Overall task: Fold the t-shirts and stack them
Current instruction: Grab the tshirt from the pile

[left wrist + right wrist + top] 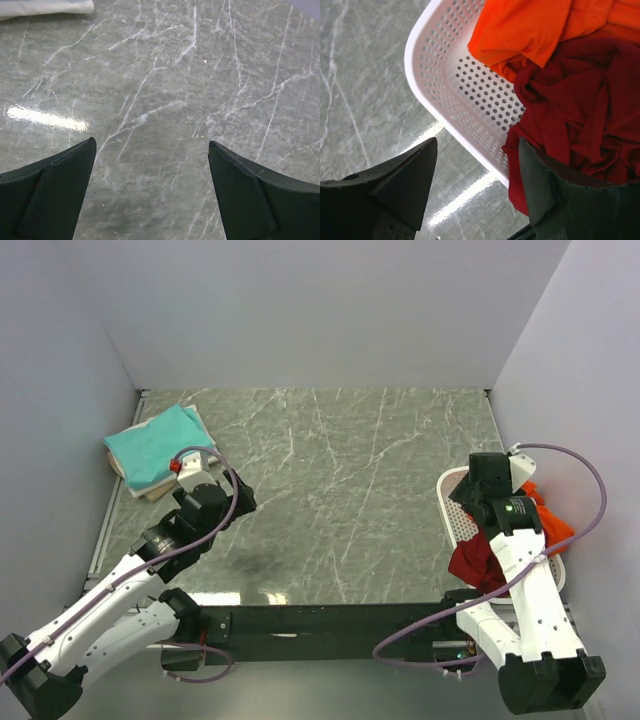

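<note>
A folded teal t-shirt (150, 443) lies on a folded cream t-shirt (152, 484) at the back left; the cream edge (45, 6) shows at the top of the left wrist view. An orange t-shirt (548, 512) (530, 25) and a crumpled dark red t-shirt (478, 562) (570, 110) fill the white basket (452, 502) (450, 90); the red one hangs over its rim. My left gripper (230, 502) (151, 142) is open over bare table. My right gripper (488, 488) (477, 141) is open, straddling the basket's rim, its right finger beside the red cloth.
The grey marble table (340, 490) is boxed in by pale walls on three sides. The basket stands against the right wall. A black rail (320, 620) runs along the near edge between the arm bases.
</note>
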Robot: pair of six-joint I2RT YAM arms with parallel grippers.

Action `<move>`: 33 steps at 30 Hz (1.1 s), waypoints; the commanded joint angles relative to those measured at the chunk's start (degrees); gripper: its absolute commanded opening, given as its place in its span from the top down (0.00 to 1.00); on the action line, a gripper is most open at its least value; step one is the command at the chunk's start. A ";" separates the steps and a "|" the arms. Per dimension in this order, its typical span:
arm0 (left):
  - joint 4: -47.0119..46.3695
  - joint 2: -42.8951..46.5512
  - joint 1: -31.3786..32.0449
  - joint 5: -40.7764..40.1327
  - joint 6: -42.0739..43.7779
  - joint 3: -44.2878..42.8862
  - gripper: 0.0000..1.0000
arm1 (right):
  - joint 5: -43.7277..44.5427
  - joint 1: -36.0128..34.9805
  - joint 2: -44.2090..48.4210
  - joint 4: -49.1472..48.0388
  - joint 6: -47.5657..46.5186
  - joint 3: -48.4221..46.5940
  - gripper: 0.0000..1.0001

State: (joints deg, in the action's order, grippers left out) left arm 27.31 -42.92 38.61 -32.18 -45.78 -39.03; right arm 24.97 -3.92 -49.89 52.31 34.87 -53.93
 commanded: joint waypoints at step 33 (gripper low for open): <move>5.12 16.54 0.06 -1.74 -5.81 4.31 0.01 | -8.55 22.03 -24.20 -16.01 -6.49 -6.18 0.24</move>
State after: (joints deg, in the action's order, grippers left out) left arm 31.55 -28.40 38.61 -31.40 -50.52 -35.40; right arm 12.91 17.67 -72.40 39.53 27.81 -56.95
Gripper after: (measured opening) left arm 0.995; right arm 0.761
